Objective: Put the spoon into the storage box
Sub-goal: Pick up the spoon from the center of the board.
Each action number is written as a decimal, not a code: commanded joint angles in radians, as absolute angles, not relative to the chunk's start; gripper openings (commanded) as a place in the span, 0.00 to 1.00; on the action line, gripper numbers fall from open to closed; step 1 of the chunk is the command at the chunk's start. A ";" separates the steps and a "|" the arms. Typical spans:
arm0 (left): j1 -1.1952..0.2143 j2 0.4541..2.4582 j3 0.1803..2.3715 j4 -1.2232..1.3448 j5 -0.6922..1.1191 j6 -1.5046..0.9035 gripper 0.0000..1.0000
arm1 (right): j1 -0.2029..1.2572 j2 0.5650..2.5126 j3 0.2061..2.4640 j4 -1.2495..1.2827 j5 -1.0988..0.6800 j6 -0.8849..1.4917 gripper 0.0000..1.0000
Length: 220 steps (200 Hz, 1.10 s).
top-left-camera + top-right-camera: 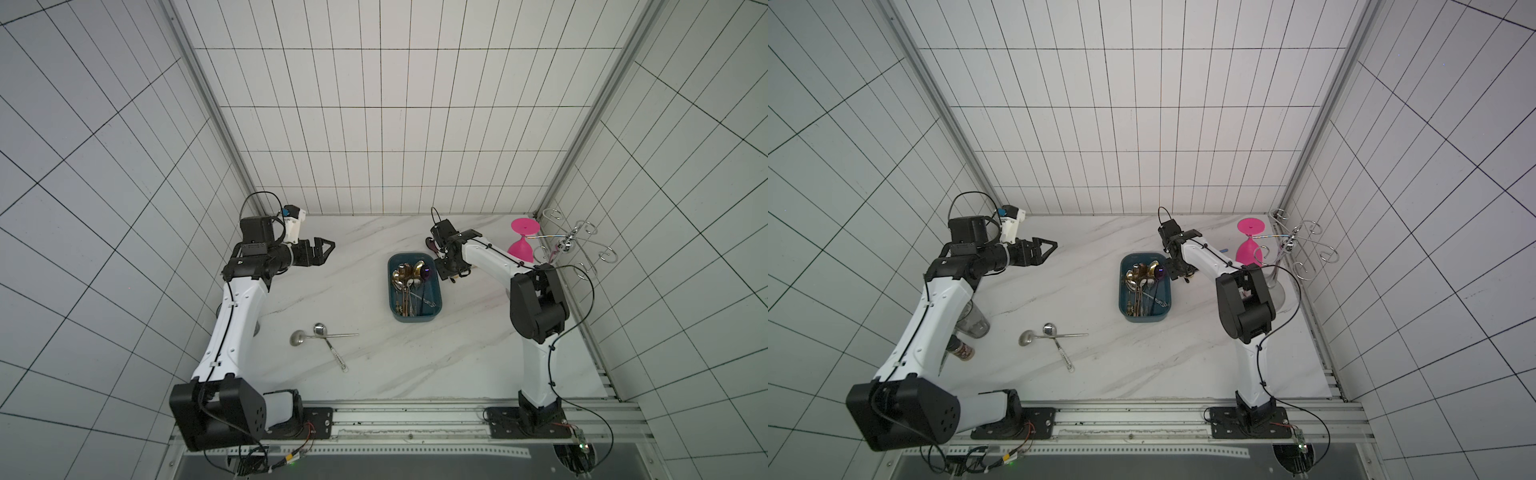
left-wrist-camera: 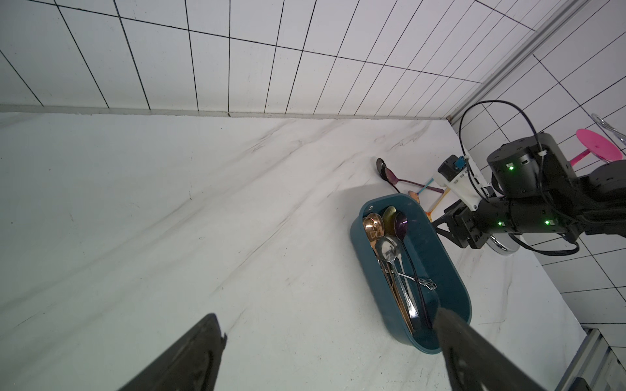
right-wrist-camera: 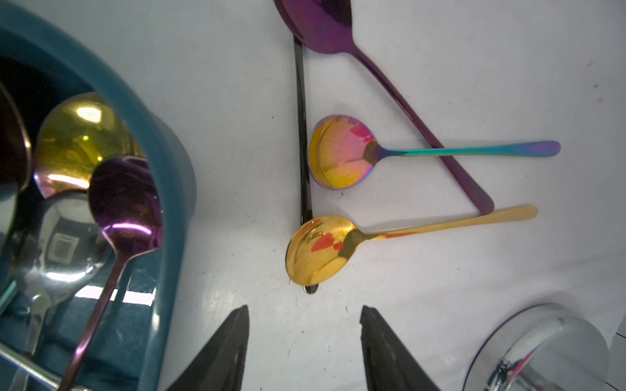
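Hovering low over loose spoons, right gripper [image 3: 304, 308] has jaws partly apart and empty. Left gripper [image 1: 326, 252] is spread wide, empty, raised near table's [image 1: 374, 374] far left corner. Storage box [image 1: 417, 319] sits mid-table, several spoons inside. Gold spoon [image 3: 315, 250] lies nearest jaws, on table just beside box's right wall. Its bowl overlaps black spoon [image 3: 301, 118] handle; its handle tip meets purple spoon [image 3: 325, 27].

Risks:
- lift drags neighbours along
- thin flat handle slips from pinch
- finger clips box wall, shoving box

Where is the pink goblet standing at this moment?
In both top views, the pink goblet stands at the table's far right corner, beside the wire rack.
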<state>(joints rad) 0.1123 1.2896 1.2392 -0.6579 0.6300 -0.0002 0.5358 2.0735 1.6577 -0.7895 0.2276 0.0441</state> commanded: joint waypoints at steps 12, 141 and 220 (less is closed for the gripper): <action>0.115 1.273 1.230 -0.632 0.644 -0.006 0.99 | 0.524 2.131 1.729 -0.827 0.270 0.040 0.55; 0.118 1.272 1.229 -0.628 0.649 -0.012 0.99 | 0.526 2.244 1.769 -0.835 0.360 0.053 0.48; 0.117 1.270 1.227 -0.629 0.650 -0.012 0.99 | 0.536 2.276 1.779 -0.834 0.398 0.045 0.26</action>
